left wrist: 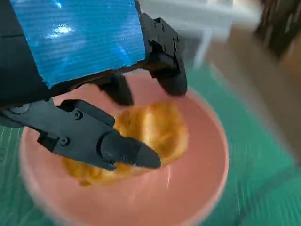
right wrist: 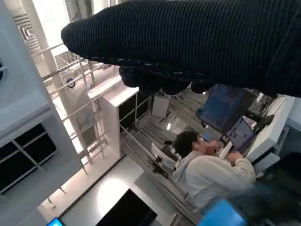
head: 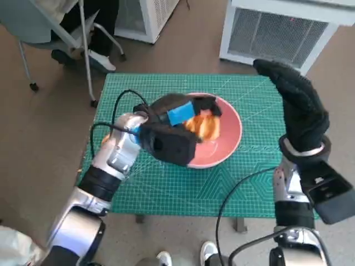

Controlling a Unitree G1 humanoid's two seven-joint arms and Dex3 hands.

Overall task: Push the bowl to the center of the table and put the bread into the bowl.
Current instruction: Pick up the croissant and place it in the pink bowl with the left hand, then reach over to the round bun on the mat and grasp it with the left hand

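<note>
The pink bowl (head: pixel 226 145) stands near the middle of the green mat (head: pixel 244 183). The golden bread (head: pixel 206 126) lies inside it, shown close up as the bread (left wrist: pixel 150 129) on the floor of the bowl (left wrist: pixel 207 155). My left hand (head: pixel 172 130) hovers over the bowl's left half, its fingers (left wrist: pixel 127 150) spread on both sides of the bread without clasping it. My right hand (head: pixel 297 108) is raised above the table's right edge, fingers extended and holding nothing; its glove (right wrist: pixel 188 37) fills the right wrist view.
A white ventilated unit (head: pixel 283 30) stands beyond the table's far right. A chair (head: pixel 50 27) with wheels and a person's legs are at the far left. A person (right wrist: pixel 207 169) sits at a screen in the right wrist view. Feet (head: pixel 208 252) show below the table's near edge.
</note>
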